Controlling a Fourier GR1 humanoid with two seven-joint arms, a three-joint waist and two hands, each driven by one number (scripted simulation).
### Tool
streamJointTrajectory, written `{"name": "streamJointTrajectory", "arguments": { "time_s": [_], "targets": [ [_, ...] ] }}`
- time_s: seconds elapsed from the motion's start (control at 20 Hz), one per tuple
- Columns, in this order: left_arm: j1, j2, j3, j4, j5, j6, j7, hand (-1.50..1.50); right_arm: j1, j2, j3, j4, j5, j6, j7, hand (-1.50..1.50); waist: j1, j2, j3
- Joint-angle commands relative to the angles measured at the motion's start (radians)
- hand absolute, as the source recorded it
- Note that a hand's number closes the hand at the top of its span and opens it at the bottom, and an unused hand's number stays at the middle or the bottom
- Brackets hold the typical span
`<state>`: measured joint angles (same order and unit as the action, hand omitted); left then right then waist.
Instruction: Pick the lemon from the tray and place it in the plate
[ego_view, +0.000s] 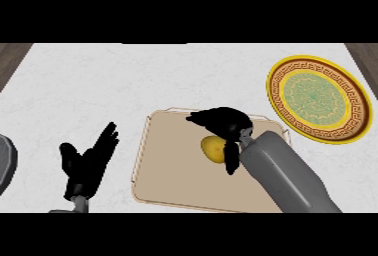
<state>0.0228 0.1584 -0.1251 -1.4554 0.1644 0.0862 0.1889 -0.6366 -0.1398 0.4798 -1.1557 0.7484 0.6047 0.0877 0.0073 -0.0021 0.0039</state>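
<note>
A yellow lemon (212, 149) lies on the beige tray (166, 170) in the middle of the counter. My right hand (224, 121) hovers right over the lemon, its fingers curled above it and the thumb reaching down along the lemon's right side. The fingers hide part of the fruit, and I cannot tell whether they touch it. The plate (317, 99), yellow with a green centre and a patterned red-brown rim, sits at the far right, apart from the tray. My left hand (87, 162) rests open at the lower left, fingers up.
The white marbled counter (96, 85) stretches around the tray. A grey rounded object (6, 165) shows at the left edge. Dark wooden strips border the counter's top corners.
</note>
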Motion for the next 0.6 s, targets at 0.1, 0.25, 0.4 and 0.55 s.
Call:
{"name": "streamJointTrajectory", "arguments": {
  "time_s": [0.1,0.25,0.4,0.55],
  "targets": [
    [0.045,0.018,0.029,0.037,0.002,-0.054,-0.053,0.0,0.014,0.009,0.019,0.105,0.095,-0.052,-0.089,-1.5,0.003,0.003,-0.004],
    [-0.004,-0.021,0.002,0.031,-0.018,-0.011,0.014,0.0,-0.048,0.02,0.054,0.17,0.118,-0.01,-0.147,1.5,0.007,0.005,-0.004],
    [0.006,-0.008,0.035,0.043,-0.01,-0.033,-0.001,0.0,0.051,0.007,0.078,0.026,0.169,-0.023,-0.138,1.5,-0.005,0.001,-0.004],
    [0.041,-0.059,-0.007,0.064,-0.056,0.0,-0.056,0.0,-0.017,-0.012,0.028,0.08,0.179,-0.034,-0.209,1.5,-0.003,0.003,-0.004]
  ]
}}
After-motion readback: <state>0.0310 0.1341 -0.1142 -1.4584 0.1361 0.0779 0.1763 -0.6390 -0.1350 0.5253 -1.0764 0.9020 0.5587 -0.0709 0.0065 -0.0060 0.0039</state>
